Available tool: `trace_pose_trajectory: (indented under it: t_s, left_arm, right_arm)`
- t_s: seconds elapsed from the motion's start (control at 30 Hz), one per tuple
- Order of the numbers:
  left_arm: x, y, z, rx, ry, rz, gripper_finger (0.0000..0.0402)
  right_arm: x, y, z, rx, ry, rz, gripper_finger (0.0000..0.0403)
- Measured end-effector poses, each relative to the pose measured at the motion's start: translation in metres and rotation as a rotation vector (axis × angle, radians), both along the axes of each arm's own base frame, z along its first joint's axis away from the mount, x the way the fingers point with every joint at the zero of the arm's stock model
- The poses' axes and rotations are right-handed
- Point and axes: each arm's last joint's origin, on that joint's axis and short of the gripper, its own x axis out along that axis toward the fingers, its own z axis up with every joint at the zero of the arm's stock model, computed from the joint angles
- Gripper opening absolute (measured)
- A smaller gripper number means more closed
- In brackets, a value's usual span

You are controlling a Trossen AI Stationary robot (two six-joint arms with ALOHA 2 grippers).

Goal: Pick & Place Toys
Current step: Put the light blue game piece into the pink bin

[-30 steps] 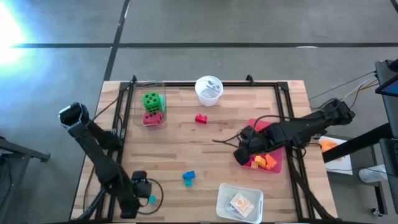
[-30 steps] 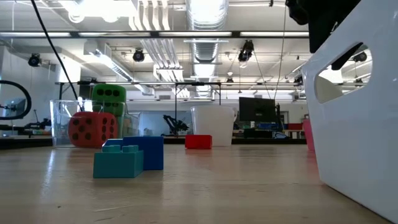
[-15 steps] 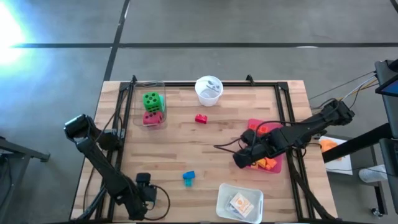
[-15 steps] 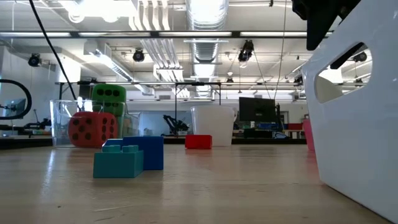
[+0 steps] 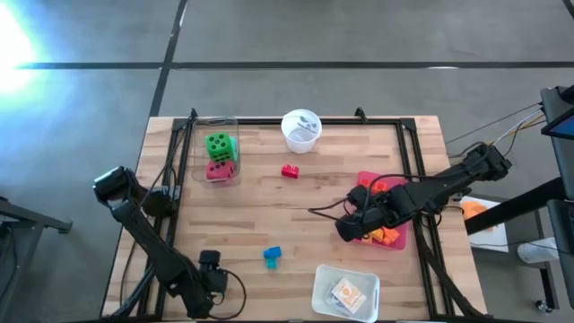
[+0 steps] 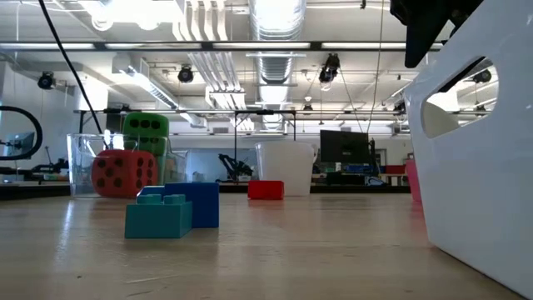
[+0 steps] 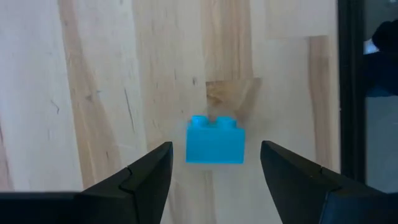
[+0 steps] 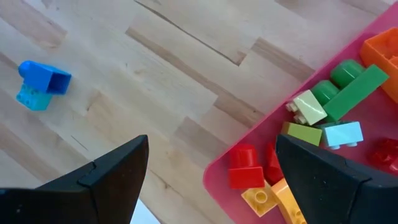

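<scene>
The wooden table carries a pink tray of mixed bricks at three o'clock, a clear box at ten o'clock holding the green die and red die. The right gripper hovers at the tray's inner edge, fingers spread wide, empty. The left gripper, at seven o'clock, has fingers apart, straddling a loose light-blue brick. A blue-and-teal brick pair lies at six o'clock; a red brick lies near twelve.

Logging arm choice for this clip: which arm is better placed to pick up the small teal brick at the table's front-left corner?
Left. The left gripper hangs open right over the teal brick; the right gripper is across the table at the pink tray.
</scene>
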Motion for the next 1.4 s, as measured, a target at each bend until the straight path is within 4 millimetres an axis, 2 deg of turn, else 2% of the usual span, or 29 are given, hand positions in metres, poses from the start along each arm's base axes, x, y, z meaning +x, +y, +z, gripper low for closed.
trace_pose_trajectory:
  t_s: [0.4,0.73,0.87,1.07,1.4]
  left_arm:
    - [0.004,-0.005,-0.021,0.03,0.027,0.033,0.0245]
    - [0.006,-0.005,-0.024,0.05,-0.003,0.048,0.0243]
    - [0.007,-0.005,-0.024,0.05,-0.003,0.05,0.0217]
    - [0.007,-0.005,-0.024,0.047,-0.005,0.051,0.0139]
    - [0.008,-0.005,-0.023,0.023,0.004,0.103,0.0138]
  right_arm:
    - [0.002,0.001,0.0,0.001,-0.014,0.018,0.0344]
    - [0.002,0.0,0.0,-0.014,-0.021,0.016,0.0344]
    - [0.002,0.0,0.0,-0.021,-0.024,0.014,0.0344]
    - [0.002,0.0,0.0,-0.024,-0.024,0.017,0.0344]
    - [0.002,0.0,0.0,-0.032,-0.02,0.038,0.0344]
